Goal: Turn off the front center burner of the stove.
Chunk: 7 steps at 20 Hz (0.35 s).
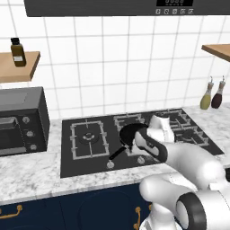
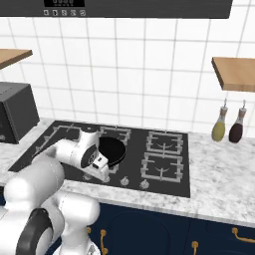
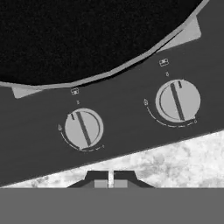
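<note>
The flat black glass stove [image 1: 90,157] with grey wire grates is set into the white marbled worktop [image 1: 31,175], its row of small round silver knobs along the front edge. The front center burner [image 2: 117,164] lies in the front half of the middle grate column and is mostly covered by a round black frying pan [image 2: 110,151], whose handle [image 1: 117,153] points toward the front edge of the stove.

The white arm's two-finger gripper [image 3: 110,180] hangs low over the front edge of the stove, just in front of the pan. In the hand view its dark fingertips [image 3: 99,178] appear pressed together with hardly a gap, holding nothing, though only their ends show. Beyond them sit two silver knobs: one [image 3: 83,128] nearly in line with the gripper, the other [image 3: 177,100] off to one side, both just beside the pan's rim.

A dark grey boxy countertop oven [image 1: 20,121] stands at the worktop's left end.
</note>
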Motion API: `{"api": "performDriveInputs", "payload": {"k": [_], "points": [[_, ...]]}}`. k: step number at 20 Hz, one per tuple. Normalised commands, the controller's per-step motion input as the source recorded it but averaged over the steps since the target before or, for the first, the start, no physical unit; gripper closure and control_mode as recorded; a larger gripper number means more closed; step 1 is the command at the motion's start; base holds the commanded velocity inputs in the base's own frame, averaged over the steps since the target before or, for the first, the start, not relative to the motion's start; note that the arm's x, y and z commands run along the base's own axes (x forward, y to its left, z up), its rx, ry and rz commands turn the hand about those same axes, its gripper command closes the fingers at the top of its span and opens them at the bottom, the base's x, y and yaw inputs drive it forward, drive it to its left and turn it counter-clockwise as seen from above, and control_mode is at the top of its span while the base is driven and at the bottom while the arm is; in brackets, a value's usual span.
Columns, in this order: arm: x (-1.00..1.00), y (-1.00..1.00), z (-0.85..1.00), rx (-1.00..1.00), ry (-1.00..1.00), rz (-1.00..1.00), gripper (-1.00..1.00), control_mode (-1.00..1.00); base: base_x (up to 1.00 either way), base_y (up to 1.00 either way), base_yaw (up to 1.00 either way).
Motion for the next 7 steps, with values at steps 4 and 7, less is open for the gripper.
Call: {"api": "performDriveInputs", "payload": {"k": [4, 7], "points": [[-0.95, -0.13, 0.01, 0.09, -0.19, -0.43, 1.00, -1.00, 0.00, 0.00, 0.00], [0.00, 0.00, 0.00, 0.00, 0.00, 0.00, 1.00, -1.00, 0.00, 0.00, 0.00]]}}
